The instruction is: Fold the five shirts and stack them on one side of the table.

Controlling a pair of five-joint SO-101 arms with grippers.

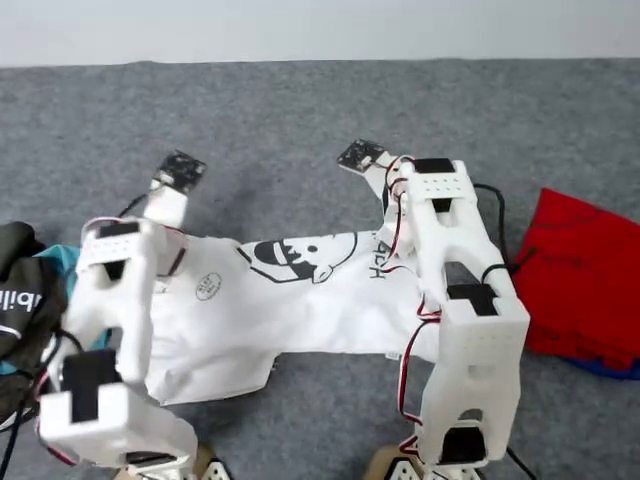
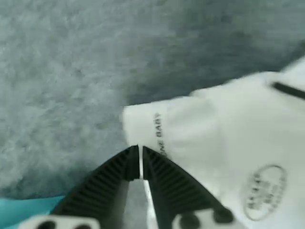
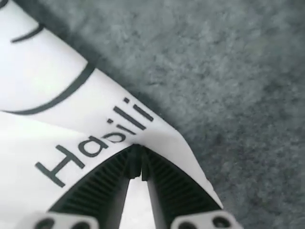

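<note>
— About the white shirt [image 1: 300, 300]?
— Spread across the middle of the grey worktop [image 1: 300, 110], between the two arms, black print facing up. A little wrinkled along the near edge.

— And the left gripper [image 2: 139, 161]?
— Closed down to a very thin slit, pinching the edge of the white shirt at its left end, beside a line of small lettering. Grey worktop just beyond the tips, a strip of teal cloth [image 2: 28, 207] close to the side.

— The right gripper [image 3: 137, 162]?
— Also narrow, nearly fully closed, holding a corner of the white shirt at its right end, next to the large black letters. Cloth pushed up into a small peak around the tips.

— Other shirts?
— A red shirt [image 1: 580, 270] at the right edge of the worktop, beyond the right arm, apart from the white one. Under its near corner, a bit of blue cloth [image 1: 615, 368] peeking out. At the left edge, a black garment [image 1: 20, 300] heaped together with the teal cloth, just beside the left arm. Touching the white shirt or not: impossible to tell, hidden by the arm.
</note>
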